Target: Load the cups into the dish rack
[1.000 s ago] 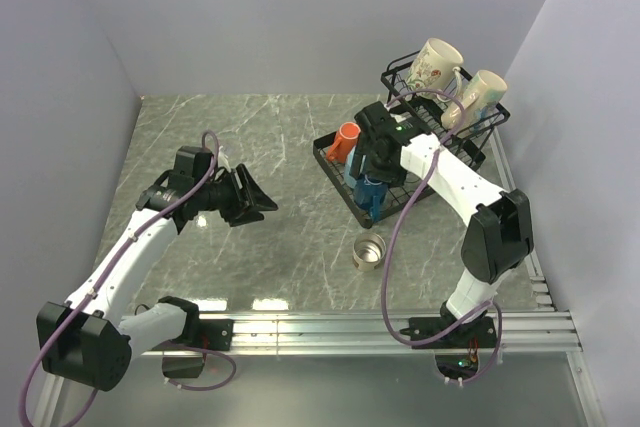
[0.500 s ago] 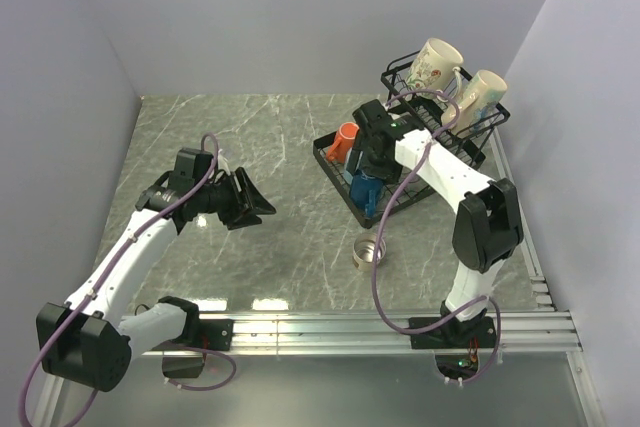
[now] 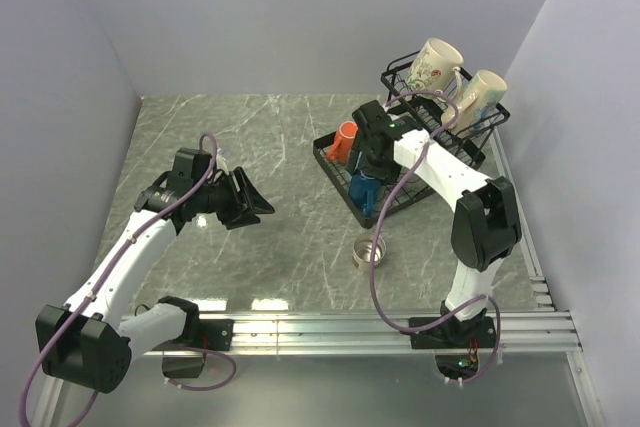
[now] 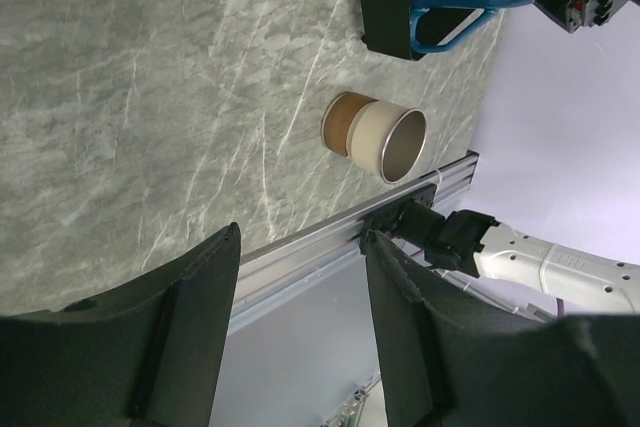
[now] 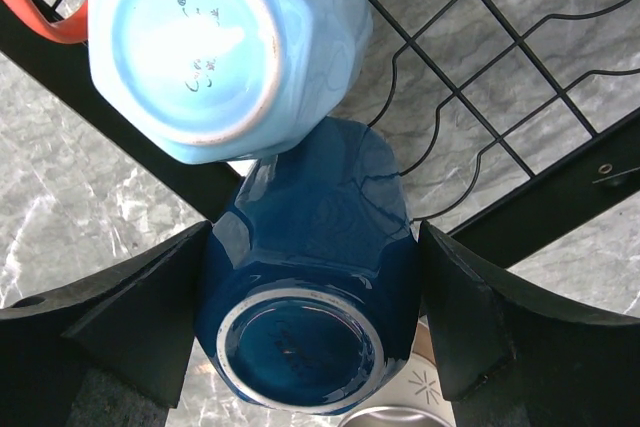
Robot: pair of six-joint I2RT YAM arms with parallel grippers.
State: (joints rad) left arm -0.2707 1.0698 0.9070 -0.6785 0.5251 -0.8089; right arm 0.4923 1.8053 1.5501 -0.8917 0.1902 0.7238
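Bright and even, from overhead. Two white glare patches on the marble table (image 3: 300,237), lower centre of the top view. Soft, faint shadows. Sheen on the dark blue mug (image 5: 330,207). Dark, slightly blurred bottom edges in both wrist views.

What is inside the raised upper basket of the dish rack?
Two cream mugs lean there, a floral mug and a plainer mug. They cover the upper basket's floor, so anything small beneath them cannot be seen.

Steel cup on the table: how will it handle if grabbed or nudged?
The steel cup looks thin-walled, so probably light and rigid. Smooth matte sides may slip in a grip. Seems upright on the smooth table, so a nudge likely slides it.
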